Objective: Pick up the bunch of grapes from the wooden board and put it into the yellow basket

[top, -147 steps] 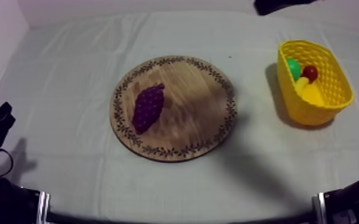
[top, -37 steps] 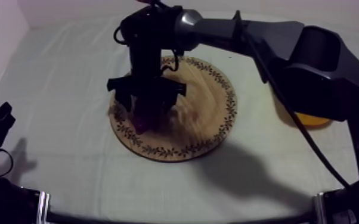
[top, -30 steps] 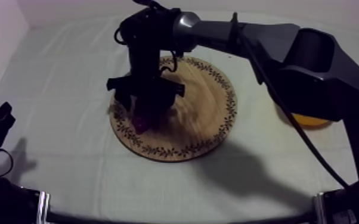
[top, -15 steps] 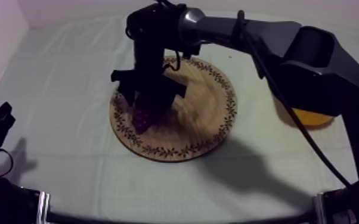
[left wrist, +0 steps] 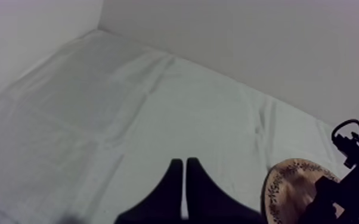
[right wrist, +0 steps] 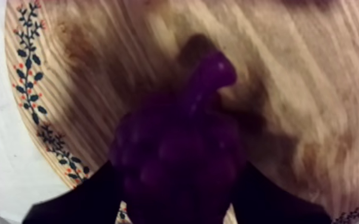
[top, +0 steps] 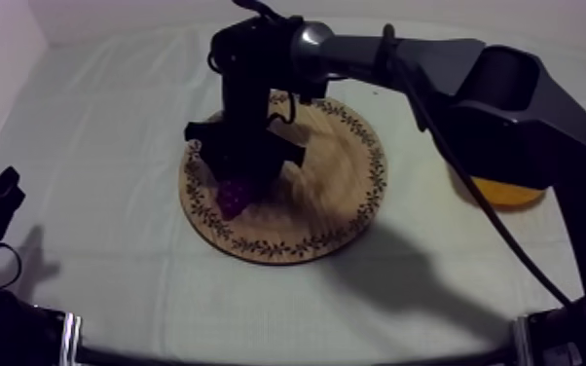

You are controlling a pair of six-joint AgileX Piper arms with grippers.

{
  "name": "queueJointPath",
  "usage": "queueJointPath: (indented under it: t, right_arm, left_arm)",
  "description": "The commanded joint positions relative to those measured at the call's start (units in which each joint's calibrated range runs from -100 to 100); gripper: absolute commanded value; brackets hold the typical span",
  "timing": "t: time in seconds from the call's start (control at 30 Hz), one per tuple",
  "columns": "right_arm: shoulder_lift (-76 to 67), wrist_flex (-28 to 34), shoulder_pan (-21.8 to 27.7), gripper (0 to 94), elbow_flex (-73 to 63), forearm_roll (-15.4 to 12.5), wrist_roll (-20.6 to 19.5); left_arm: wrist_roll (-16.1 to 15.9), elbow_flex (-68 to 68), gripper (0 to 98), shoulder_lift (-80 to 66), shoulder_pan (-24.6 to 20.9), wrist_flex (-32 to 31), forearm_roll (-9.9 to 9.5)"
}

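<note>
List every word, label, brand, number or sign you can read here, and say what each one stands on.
None: no word, number, label or sign can be read in any view.
The wooden board has only a rim pattern of small leaves and dots, no letters.
The bunch of grapes, the yellow basket and the cloth carry no print.

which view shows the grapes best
Right wrist view: grapes close up between the fingers of the right gripper over the board. The top view shows a purple tip under that gripper; left wrist view: the arm hides them.
</note>
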Motion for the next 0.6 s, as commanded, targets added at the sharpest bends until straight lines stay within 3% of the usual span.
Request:
queueJointPath:
  t: [0.0,0.57]
  right_arm:
    - [0.26,-0.63,0.0,33.1,0.21,0.25,0.1]
    - [-11.62,0.71,-0.51,31.4,2.15,1.84,3.45]
  left_arm:
    - [0.01,-0.04,0.0,0.02,0.02,-0.01,0.01]
    - [0.01,-0.04,0.0,0.02,0.02,-0.01,0.01]
